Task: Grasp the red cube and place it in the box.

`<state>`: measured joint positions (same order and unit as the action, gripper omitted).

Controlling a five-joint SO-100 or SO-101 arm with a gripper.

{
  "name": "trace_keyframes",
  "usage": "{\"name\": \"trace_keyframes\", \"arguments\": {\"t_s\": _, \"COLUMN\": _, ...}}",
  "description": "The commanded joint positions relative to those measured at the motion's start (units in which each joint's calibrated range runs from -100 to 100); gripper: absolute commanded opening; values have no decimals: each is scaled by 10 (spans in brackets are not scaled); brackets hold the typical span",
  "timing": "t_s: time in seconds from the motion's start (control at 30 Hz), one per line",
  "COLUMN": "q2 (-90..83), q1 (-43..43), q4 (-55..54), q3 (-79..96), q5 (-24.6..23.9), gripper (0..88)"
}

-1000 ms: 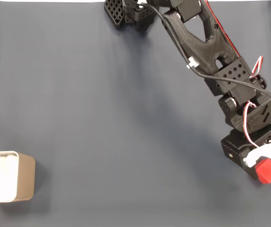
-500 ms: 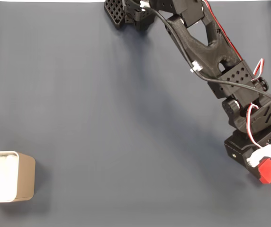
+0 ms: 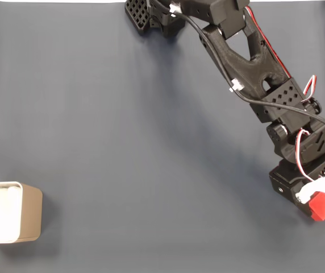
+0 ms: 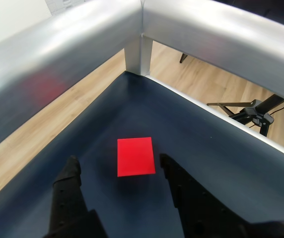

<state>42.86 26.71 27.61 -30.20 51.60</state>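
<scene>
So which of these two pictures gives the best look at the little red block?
The wrist view. The red block lies in plain sight on the dark mat, between the open claw's two black fingers, its whole top face showing. In the fixed view the red block sits small at the right edge, partly covered by the arm's white part.

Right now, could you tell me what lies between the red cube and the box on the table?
Nothing: in the fixed view, bare dark table surface stretches from the red cube at right to the box at far left.

Small beige-tan box with white lining [image 3: 9, 211] is cut off by the fixed view's left edge; jaws are hidden there behind the black arm.
</scene>
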Motion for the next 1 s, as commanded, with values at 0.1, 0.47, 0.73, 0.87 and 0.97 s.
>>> {"name": "trace_keyframes", "arguments": {"t_s": 0.1, "q2": -3, "q1": 8, "q4": -15, "q3": -29, "q5": 3, "gripper": 361}}
{"name": "trace_keyframes", "arguments": {"t_s": 0.47, "q2": 9, "q1": 9, "q4": -15, "q3": -36, "q5": 7, "gripper": 338}}
{"name": "trace_keyframes", "arguments": {"t_s": 0.73, "q2": 15, "q1": 9, "q4": -15, "q3": -38, "q5": 9, "gripper": 311}}
{"name": "trace_keyframes", "arguments": {"t_s": 0.87, "q2": 16, "q1": 9, "q4": -16, "q3": -39, "q5": 12, "gripper": 279}}
{"name": "trace_keyframes", "arguments": {"t_s": 0.97, "q2": 16, "q1": 9, "q4": -16, "q3": -41, "q5": 12, "gripper": 256}}
